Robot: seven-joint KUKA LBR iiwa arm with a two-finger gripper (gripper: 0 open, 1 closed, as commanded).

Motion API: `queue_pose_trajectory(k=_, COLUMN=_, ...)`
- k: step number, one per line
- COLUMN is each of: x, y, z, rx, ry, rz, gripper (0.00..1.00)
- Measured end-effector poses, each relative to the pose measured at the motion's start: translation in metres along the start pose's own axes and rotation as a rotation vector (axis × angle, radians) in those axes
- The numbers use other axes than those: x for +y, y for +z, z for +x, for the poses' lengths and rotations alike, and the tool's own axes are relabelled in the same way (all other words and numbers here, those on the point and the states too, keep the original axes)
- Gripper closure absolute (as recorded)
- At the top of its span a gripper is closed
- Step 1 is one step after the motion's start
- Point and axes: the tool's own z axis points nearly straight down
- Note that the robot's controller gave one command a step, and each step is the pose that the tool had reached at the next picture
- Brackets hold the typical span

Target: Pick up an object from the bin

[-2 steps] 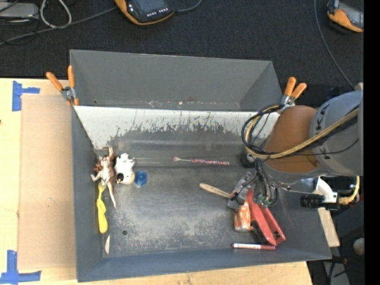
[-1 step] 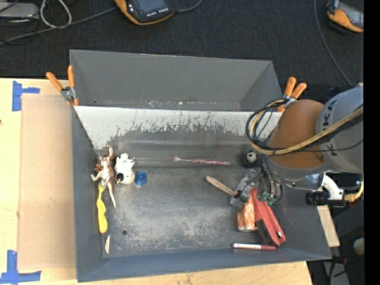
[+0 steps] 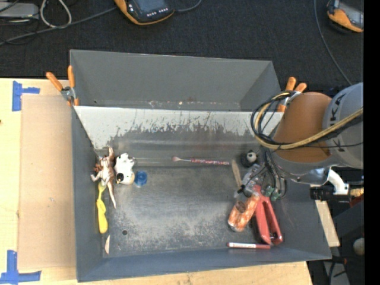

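Observation:
My gripper [image 3: 254,181] hangs low at the bin's right side, under the arm's wrist. Just below it lies a small orange see-through bottle [image 3: 240,215], tilted, its upper end close to the gripper. Red-handled pliers [image 3: 268,219] lie right beside the bottle, reaching toward the front right corner. A red and white pen [image 3: 248,246] lies along the front wall below them. A small black and white round piece [image 3: 250,157] sits just behind the gripper. Nothing shows between the fingers.
A thin pinkish stick [image 3: 200,160] lies near the back wall. At the left sit a white and black toy animal [image 3: 124,169], a blue cap [image 3: 140,179], a tan figure [image 3: 105,171] and a yellow strip [image 3: 102,212].

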Motion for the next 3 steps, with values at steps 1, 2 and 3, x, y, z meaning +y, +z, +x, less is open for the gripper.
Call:
queue_pose_trajectory(k=1, x=0.000, y=-0.008, z=0.000, rx=-0.001, ry=-0.001, rz=-0.001, gripper=1.00)
queue_pose_trajectory(k=2, x=0.000, y=-0.013, z=0.000, rx=0.001, ry=-0.002, rz=0.000, gripper=1.00)
queue_pose_trajectory(k=3, x=0.000, y=-0.045, z=0.002, rx=0.008, ry=-0.004, rz=0.003, gripper=1.00)
